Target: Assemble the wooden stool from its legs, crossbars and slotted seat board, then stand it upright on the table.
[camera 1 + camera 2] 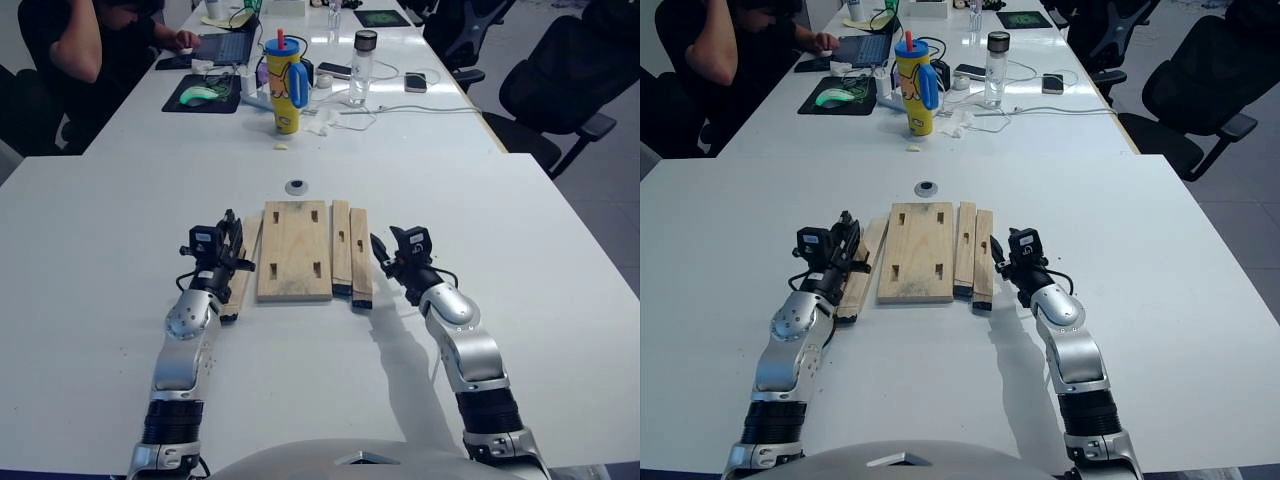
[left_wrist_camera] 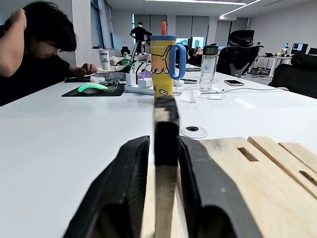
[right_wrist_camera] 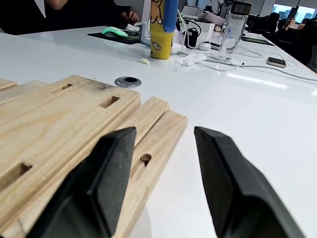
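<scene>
The slotted seat board (image 1: 295, 250) lies flat in the middle of the white table (image 1: 100, 260). Two wooden legs (image 1: 341, 247) (image 1: 360, 257) lie side by side against its right edge. Left of the board lies a narrow wooden crossbar (image 1: 243, 268); my left gripper (image 1: 229, 238) is well above the table, and in the left wrist view a strip shows between its fingers (image 2: 130, 163). My right gripper (image 1: 384, 251) stands open just right of the outer leg (image 3: 161, 141), with nothing between its fingers (image 3: 111, 158).
A round cable grommet (image 1: 296, 187) sits just beyond the board. Farther back stand a yellow tumbler (image 1: 285, 85), a water bottle (image 1: 362, 65), cables and a phone. A person works at a laptop (image 1: 225, 45) at the far left. Office chairs (image 1: 560, 90) stand right of the table.
</scene>
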Controlling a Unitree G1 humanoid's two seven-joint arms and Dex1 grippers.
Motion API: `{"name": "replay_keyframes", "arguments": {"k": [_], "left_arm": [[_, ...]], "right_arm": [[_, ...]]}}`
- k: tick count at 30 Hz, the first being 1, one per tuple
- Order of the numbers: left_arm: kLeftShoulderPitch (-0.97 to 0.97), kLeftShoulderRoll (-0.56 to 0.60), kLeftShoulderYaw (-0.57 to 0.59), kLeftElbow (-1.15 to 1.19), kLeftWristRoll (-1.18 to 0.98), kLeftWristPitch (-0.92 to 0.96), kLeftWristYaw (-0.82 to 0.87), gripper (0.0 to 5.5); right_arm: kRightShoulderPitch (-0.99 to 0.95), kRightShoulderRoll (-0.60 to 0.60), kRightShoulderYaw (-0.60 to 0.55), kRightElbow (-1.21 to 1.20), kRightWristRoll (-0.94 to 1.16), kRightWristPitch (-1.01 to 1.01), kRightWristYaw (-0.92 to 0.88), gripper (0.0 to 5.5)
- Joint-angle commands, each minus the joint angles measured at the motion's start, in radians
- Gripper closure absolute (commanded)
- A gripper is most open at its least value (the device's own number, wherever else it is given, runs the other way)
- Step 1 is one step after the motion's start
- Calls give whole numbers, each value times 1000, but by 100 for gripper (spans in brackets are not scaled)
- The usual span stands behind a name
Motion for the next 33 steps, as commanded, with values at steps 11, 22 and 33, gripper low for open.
{"name": "replay_keyframes", "arguments": {"k": [11, 22, 33], "left_arm": [[-431, 46, 83, -104, -40, 160, 31, 314], [-227, 12, 15, 216, -33, 444, -8, 314], [-343, 15, 80, -117, 7, 188, 68, 314]], "right_arm": [[-29, 15, 14, 45, 6, -9, 13, 331], [-39, 33, 30, 70, -11, -31, -1, 331], [-35, 45, 11, 80, 0, -56, -12, 331]]}}
